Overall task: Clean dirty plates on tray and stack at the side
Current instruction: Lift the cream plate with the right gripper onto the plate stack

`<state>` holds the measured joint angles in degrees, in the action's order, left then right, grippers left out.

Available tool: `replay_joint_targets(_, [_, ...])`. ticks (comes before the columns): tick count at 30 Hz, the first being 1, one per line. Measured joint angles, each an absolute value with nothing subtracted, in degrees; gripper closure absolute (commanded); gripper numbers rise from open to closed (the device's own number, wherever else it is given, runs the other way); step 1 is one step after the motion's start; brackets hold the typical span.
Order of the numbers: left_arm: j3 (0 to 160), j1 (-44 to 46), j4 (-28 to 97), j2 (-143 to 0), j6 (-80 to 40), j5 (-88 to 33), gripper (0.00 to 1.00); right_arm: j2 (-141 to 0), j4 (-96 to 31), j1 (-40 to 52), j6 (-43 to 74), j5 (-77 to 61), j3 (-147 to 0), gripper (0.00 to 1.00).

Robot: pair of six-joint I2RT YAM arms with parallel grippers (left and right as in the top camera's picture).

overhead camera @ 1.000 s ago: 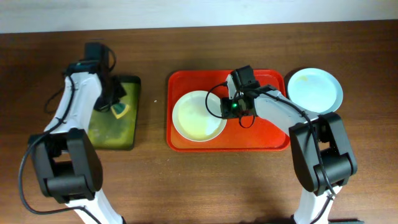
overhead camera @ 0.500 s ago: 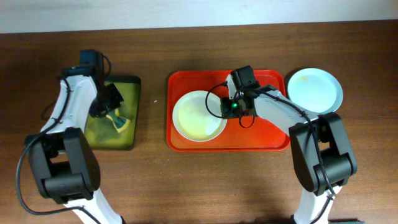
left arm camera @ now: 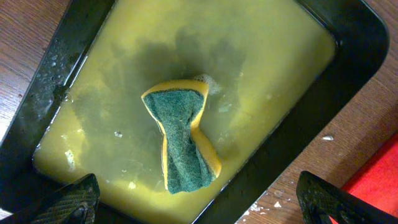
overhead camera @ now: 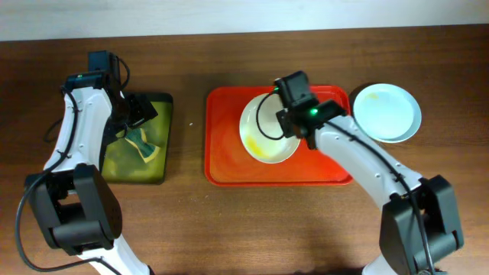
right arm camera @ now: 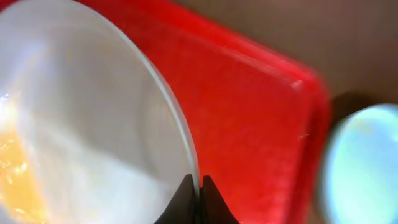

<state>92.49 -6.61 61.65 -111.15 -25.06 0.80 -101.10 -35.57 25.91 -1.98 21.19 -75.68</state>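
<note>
The left pincer [overhead camera: 136, 114] hangs with its fingers spread wide above the black tray [left arm camera: 348, 37], holding nothing. The sponge [left arm camera: 181, 140] lies twisted in the yellow-green liquid [left arm camera: 261, 68] beneath it. The likely trouble on this side is that a straight descent would catch only the sponge's narrow, curled waist. A soaked sponge lifted that way could slip free, or drip across the table [overhead camera: 229, 229] on its way to the red tray [overhead camera: 225, 164]. Further right, the right pincer [right arm camera: 199, 186] is clamped on the thin rim of the white-cream plate [overhead camera: 267, 136], with only its fingertips on the edge. That is a small hold for a wide dish, so the plate could pivot or slide out if the arm swings or the sponge presses hard. The yellow smear [overhead camera: 269, 155] sits at the low side (it looks wet enough to run). The plate is over the tray's middle and appears tipped, its gripped edge on the right and its body reaching left and down from the fingers. Whether its lower edge touches the tray cannot be told. A pale blue-green plate [overhead camera: 390, 113] rests on the table just beside the tray's right end, well apart from both pincers, and no third plate shows.
</note>
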Motion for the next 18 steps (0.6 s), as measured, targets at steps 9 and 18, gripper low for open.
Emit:
replay_joint_targets(9, [92.49,-6.61,61.69,-111.15,-25.06,0.78,0.01,-101.1,-22.52,43.29,-34.59,57.82,-76.84,0.96])
replay_joint_targets(18, [92.49,-6.61,61.71,-111.15,-25.08,0.75,0.01,-101.1,3.7,52.05,-69.63,71.83,-77.08,0.96])
